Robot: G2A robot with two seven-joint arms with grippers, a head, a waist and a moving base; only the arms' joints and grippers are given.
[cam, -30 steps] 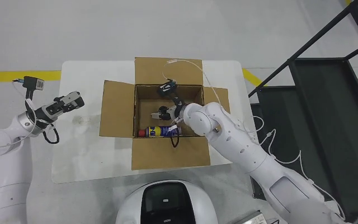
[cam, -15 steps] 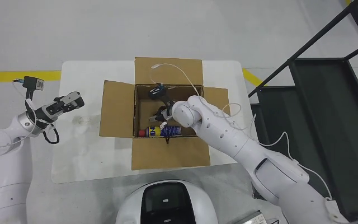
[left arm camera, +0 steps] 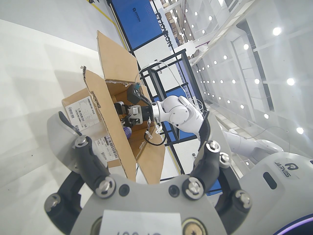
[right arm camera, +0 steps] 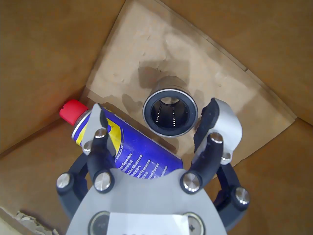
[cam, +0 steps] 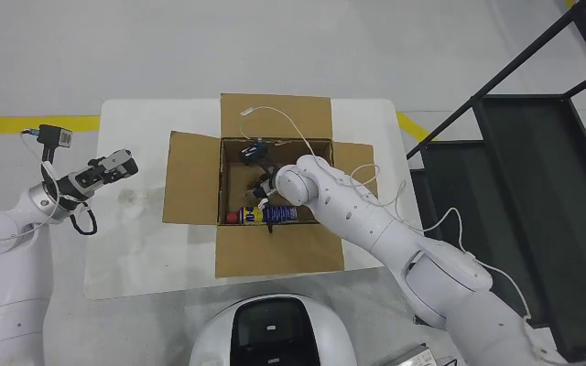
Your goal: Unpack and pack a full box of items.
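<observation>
Closing on the linear bearing (right arm camera: 170,112) looked risky. The right claw (right arm camera: 154,116) hung wide open and empty above it inside the cardboard box (right arm camera: 49,37). 1 finger overlapped the spray can (right arm camera: 132,145) lying just beside it, so it could've clipped the can or tipped the bearing. The left claw (left arm camera: 134,123) was open and empty too, over the table (cam: 137,247).

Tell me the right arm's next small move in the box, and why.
Probably nudge the right end effector away from the spray can, centring it over the metal sleeve, before lowering. It hangs open inside the box, the upright sleeve sits nearer one finger, and the other finger overlaps the lying can, so a straight descent might strike it.
</observation>
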